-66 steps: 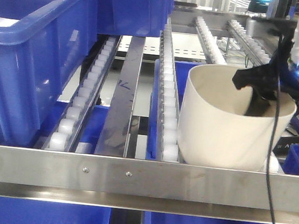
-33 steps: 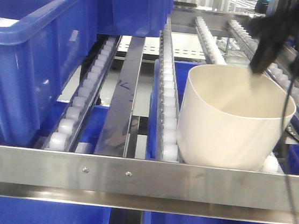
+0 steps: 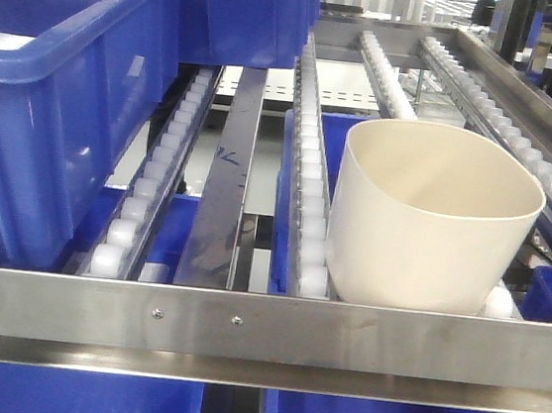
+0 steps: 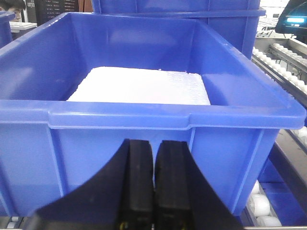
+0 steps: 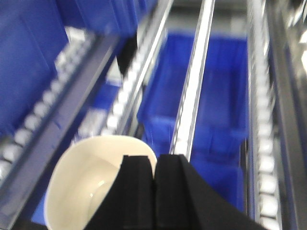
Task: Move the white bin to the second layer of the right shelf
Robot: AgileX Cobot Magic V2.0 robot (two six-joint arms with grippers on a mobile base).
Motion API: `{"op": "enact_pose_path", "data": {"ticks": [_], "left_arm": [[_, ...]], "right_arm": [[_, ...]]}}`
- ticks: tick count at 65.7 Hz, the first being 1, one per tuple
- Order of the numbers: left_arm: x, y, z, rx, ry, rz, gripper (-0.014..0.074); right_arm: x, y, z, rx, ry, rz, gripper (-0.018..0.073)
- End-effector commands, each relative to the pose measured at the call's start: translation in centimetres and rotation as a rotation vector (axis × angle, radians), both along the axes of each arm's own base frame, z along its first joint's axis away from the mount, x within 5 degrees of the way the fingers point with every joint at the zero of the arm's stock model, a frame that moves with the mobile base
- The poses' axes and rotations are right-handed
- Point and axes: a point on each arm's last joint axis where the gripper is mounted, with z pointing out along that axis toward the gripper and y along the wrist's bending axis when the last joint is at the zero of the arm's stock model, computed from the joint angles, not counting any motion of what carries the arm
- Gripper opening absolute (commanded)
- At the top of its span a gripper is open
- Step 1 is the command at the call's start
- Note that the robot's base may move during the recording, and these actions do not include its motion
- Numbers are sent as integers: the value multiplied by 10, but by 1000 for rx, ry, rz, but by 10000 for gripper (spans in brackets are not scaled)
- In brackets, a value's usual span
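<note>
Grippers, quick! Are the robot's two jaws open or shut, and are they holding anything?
Left gripper: shut, holding nothing, in front of the blue crate.
Right gripper: shut, holding nothing, above the white bin.

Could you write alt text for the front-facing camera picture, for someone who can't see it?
A cream-white bin sits on a steel rack's white roller lanes, just behind the flat front bar. A large blue crate sits at left; no robot arm is visible.

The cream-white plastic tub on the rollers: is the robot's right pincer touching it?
Apart. The front-facing view shows the cream-white plastic tub standing alone, nothing at its rim; the right wrist view shows the shut right pincer raised above it.
</note>
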Motion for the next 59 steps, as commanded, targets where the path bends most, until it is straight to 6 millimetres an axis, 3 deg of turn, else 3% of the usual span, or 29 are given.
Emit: {"op": "enact_pose_path", "data": {"ticks": [1,8,39,45,59], "left_arm": [[1,0,-5,-14,-51,0,85],[1,0,-5,-14,-51,0,85],[1,0,-5,-14,-51,0,85],[1,0,-5,-14,-51,0,85],[1,0,-5,-14,-51,0,85]], "right_arm": [[-15,-5,21,32,-188,-4,49],[-27,-8,25,40,-218,-5,49],[-26,-8,20,29,-174,-5,49],[-36,-12,19,31,-193,-13,49],[-56,-25,-15,43,-295,-101,49]]}}
